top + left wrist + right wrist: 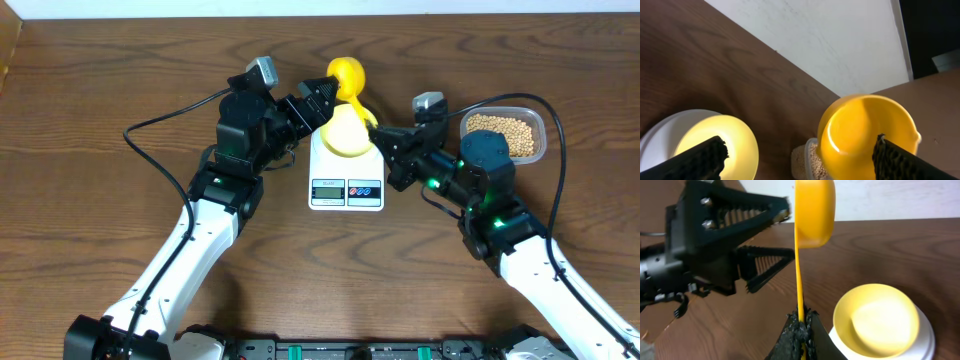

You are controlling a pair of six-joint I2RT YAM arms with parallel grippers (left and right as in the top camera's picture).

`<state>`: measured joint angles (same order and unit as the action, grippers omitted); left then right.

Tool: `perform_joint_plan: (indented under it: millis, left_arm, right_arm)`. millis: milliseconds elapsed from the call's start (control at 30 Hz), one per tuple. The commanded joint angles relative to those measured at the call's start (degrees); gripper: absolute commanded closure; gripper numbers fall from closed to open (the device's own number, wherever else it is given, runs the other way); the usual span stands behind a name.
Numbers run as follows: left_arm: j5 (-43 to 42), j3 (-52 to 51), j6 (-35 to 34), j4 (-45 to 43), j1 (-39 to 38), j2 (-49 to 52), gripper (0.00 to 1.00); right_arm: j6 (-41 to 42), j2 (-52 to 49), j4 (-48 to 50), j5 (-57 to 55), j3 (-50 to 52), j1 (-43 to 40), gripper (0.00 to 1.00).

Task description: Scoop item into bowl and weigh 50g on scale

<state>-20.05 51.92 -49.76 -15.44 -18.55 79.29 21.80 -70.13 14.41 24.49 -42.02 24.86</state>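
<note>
The pale yellow bowl [347, 137] sits on the white scale [347, 190] and looks empty in both wrist views: bowl [722, 142], bowl [876, 320]. My right gripper [376, 128] is shut on the thin handle of a yellow scoop [347, 73], held upright with its cup raised beyond the bowl. The right wrist view shows that gripper [802, 317] pinching the scoop [814, 210]. My left gripper [322, 100] is open beside the scoop's cup, holding nothing. The scoop [865, 130] looks empty. The beans [503, 133] lie in a clear tub.
The clear tub [537, 122] stands at the right, behind my right arm, and part of the tub [807, 160] shows between bowl and scoop in the left wrist view. The scale's display and buttons [346, 188] face the front. Black cables trail from both arms.
</note>
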Motion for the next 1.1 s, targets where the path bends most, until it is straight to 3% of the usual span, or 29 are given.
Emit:
perform_joint_plan:
  millis: [0,133,200,400,600,700,1067]
  left_arm:
    - [-0.24,0.33,-0.48,-0.31,0.11,-0.2,0.17]
    - [-0.26,0.33,-0.48,-0.28,0.11,-0.2,0.28]
    - [-0.26,0.33,-0.48,-0.28,0.11,-0.2,0.39]
    - [-0.26,0.33,-0.48,-0.46,0.11,-0.2,0.52]
    - [-0.26,0.33,-0.48,-0.48,0.11,-0.2,0.53]
    - [-0.26,0.33,-0.48,-0.5,0.11,-0.2,0.59]
    - [-0.26,0.33,-0.48,-0.48,0.11,-0.2,0.59]
  right_arm:
    - [-3.26,0.15,0.57,0.7,-1.09,2.05,0.98]
    - [-3.23,0.15,0.59,0.66,-1.09,2.93,0.98]
    - [-3.23,0.15,0.55,0.52,-1.09,3.02,0.98]
    - [-3.28,0.15,-0.11,0.31,-1.09,2.99,0.98]
    - [-4.7,0.15,-1.18,0.31,-1.09,4.63,0.98]
    - [-6.03,0.15,-1.18,-0.04,-1.09,5.38,0.98]
    - [-7.3,0.15,-1.4,-1.92,-1.09,5.35,0.99]
